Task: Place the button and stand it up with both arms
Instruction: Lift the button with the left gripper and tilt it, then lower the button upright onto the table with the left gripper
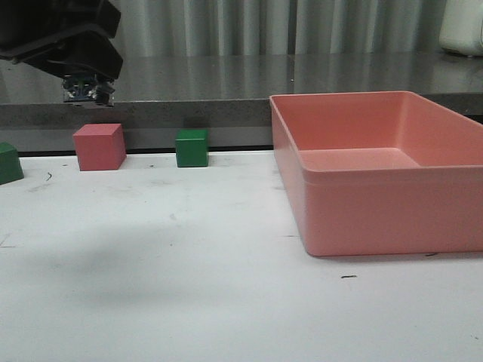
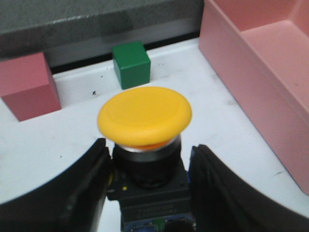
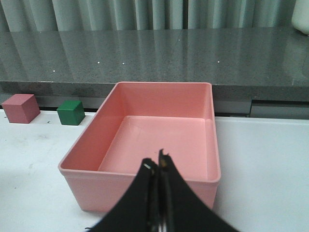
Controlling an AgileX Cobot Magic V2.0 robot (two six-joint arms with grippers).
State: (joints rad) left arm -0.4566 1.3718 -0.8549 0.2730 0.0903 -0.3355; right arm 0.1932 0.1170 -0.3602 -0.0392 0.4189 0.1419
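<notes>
The button (image 2: pixel 145 116) has a yellow mushroom cap, a black collar and a dark blocky base with bluish parts. My left gripper (image 2: pixel 149 147) is shut on its base, one finger on each side, the cap pointing away from the wrist. In the front view the left arm (image 1: pixel 68 41) hangs high at the far left, and the button's base (image 1: pixel 88 92) pokes out beneath it, well above the table. My right gripper (image 3: pixel 159 162) is shut with nothing between its fingers, hovering before the pink bin (image 3: pixel 96 193); it is out of the front view.
The large pink bin (image 1: pixel 377 211) fills the table's right side. A pink cube (image 1: pixel 99 147) and a green cube (image 1: pixel 192 148) stand along the back edge, with another green cube (image 1: pixel 9 163) at the far left. A grey counter runs behind.
</notes>
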